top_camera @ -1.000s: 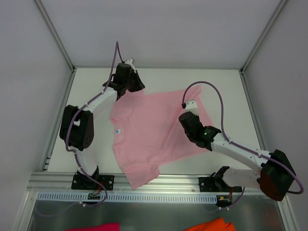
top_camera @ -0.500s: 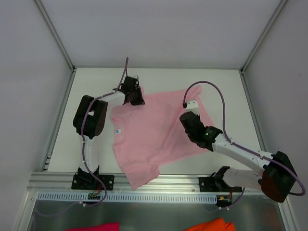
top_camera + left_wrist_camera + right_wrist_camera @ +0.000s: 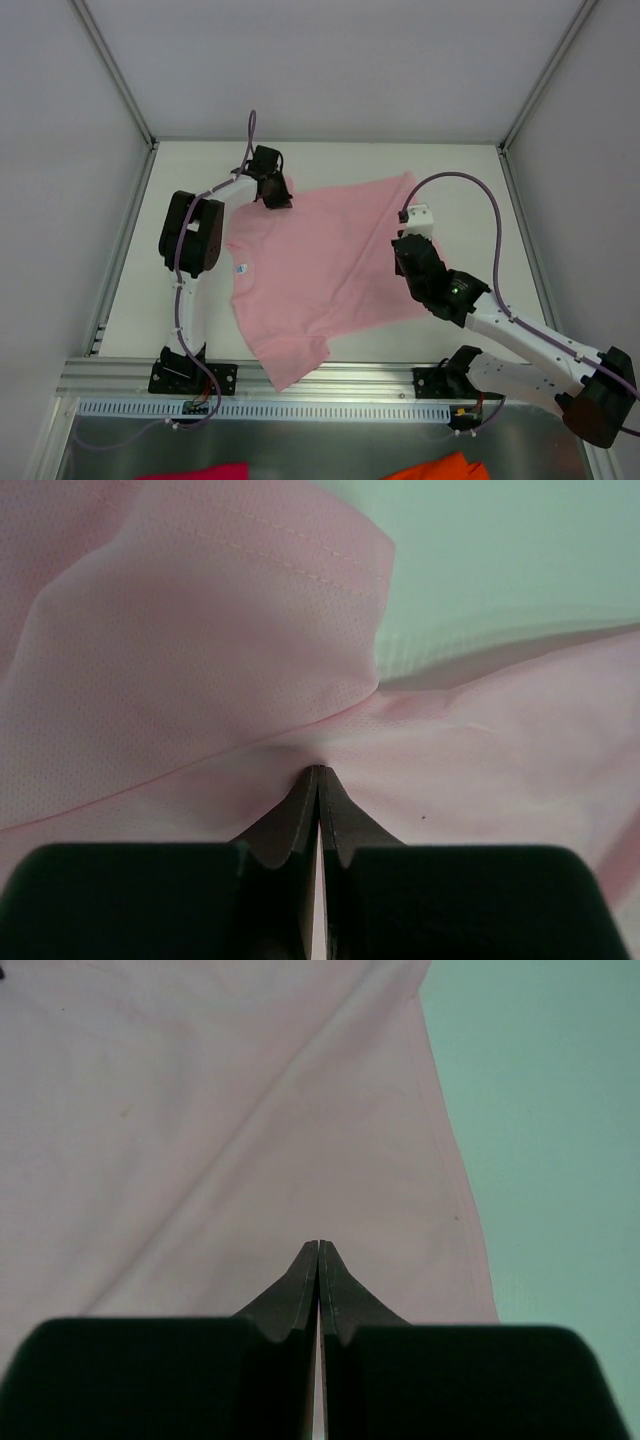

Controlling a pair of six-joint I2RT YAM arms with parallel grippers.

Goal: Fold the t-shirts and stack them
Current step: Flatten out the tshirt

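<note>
A light pink t-shirt [image 3: 320, 270] lies spread on the white table [image 3: 185, 175], with its neck label [image 3: 243, 270] to the left and its hem to the right. My left gripper [image 3: 277, 195] is shut on the t-shirt at the far-left sleeve. In the left wrist view the cloth [image 3: 200, 660] puckers into the closed tips [image 3: 319, 768]. My right gripper [image 3: 408, 246] is shut near the hem. Its tips [image 3: 319, 1243] hover over flat cloth [image 3: 200, 1110]; whether any cloth is pinched does not show.
White walls close in the table on three sides. An aluminium rail [image 3: 330, 376] runs along the near edge by the arm bases. On the metal shelf below it lie a magenta cloth scrap [image 3: 200, 471] and an orange cloth scrap [image 3: 440, 467].
The left arm folded in and its gripper came down onto the sleeve. The right gripper rose, and the shirt's far edge now runs straight and taut to its far-right corner.
</note>
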